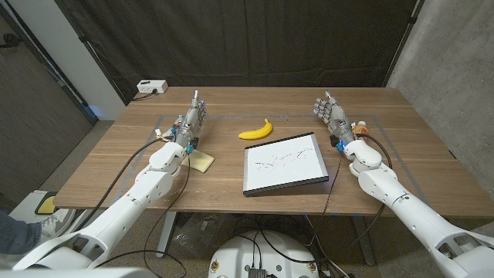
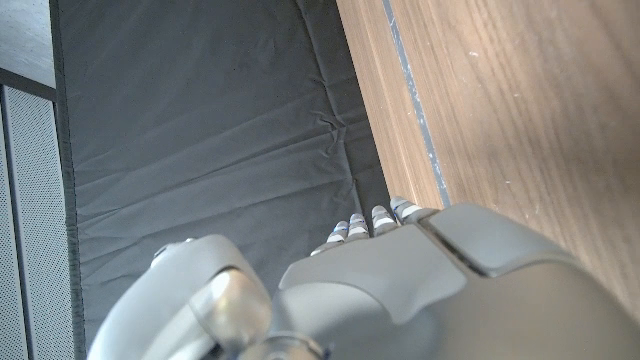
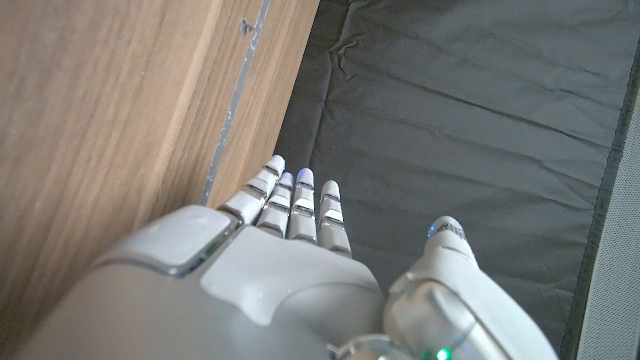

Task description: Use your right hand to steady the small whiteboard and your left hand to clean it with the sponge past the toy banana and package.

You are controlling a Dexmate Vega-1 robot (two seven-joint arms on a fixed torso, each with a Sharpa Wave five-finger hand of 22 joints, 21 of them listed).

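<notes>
Both hands hover empty above the wood-grain table, fingers straight and apart: left hand [image 1: 193, 117] at nine o'clock, right hand [image 1: 330, 114] at three. Between them lies the flat, dark-framed rectangular whiteboard [image 1: 283, 163], scribbled with marks. A curved yellow toy banana [image 1: 256, 131] sits at its eleven o'clock; a pale yellow square sponge [image 1: 201, 161] lies beside the left forearm.

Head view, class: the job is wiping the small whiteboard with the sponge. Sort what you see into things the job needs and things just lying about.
Needed for the job:
whiteboard
sponge
left hand
right hand

Just lying about:
toy banana
white box at the table's far left corner
</notes>
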